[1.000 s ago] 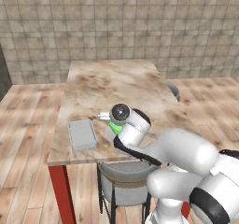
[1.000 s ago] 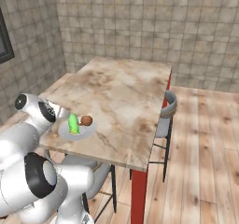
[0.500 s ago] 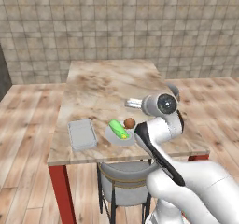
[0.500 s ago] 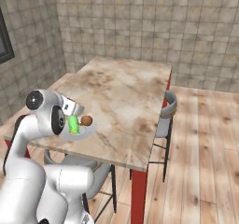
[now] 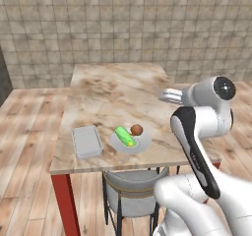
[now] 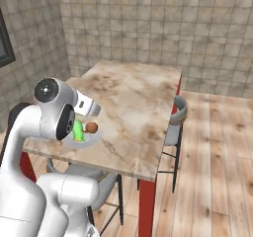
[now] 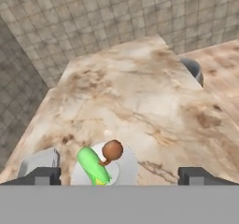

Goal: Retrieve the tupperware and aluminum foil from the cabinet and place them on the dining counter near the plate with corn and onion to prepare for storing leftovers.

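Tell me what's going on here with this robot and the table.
A white robot arm is up over the near edge of the table, with its tool open and holding nothing. Below it the plate carries the corn and the onion. The tupperware already sits on the table, just left of the plate. No foil box is on the table, so that half of the job looks undone.

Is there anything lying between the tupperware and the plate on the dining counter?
Nothing: in the left base view only bare dining counter separates the tupperware from the plate.
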### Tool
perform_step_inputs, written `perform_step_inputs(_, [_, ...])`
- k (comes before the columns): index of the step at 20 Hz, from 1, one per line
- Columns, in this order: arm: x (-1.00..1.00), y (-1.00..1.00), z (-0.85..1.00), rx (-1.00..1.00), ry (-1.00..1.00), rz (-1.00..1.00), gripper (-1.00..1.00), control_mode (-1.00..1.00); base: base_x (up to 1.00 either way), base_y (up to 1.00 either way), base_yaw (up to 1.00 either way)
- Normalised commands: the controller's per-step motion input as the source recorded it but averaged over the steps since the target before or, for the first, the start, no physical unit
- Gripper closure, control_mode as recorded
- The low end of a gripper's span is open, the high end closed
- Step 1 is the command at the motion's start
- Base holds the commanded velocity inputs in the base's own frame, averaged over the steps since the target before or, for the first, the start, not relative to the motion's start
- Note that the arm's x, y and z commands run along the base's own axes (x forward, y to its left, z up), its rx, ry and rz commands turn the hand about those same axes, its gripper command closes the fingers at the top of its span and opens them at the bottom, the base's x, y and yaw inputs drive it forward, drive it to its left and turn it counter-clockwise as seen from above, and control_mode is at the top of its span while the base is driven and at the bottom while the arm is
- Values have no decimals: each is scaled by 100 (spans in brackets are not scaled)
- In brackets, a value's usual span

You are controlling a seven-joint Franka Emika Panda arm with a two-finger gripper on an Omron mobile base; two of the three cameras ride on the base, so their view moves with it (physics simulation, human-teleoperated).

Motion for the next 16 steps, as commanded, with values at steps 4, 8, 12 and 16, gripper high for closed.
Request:
perform_step_inputs(4, [-40,0,41,0,19,2,-100,-100,0,0,0])
perform_step_inputs(8, [-13,4,10,-4,23,0,-100,-100,0,0,0])
perform_step_inputs(12, [-43,0,0,-7,15,-5,-100,-100,0,0,0])
perform_step_inputs(16, [-45,0,0,-4,7,-6,-100,-100,0,0,0])
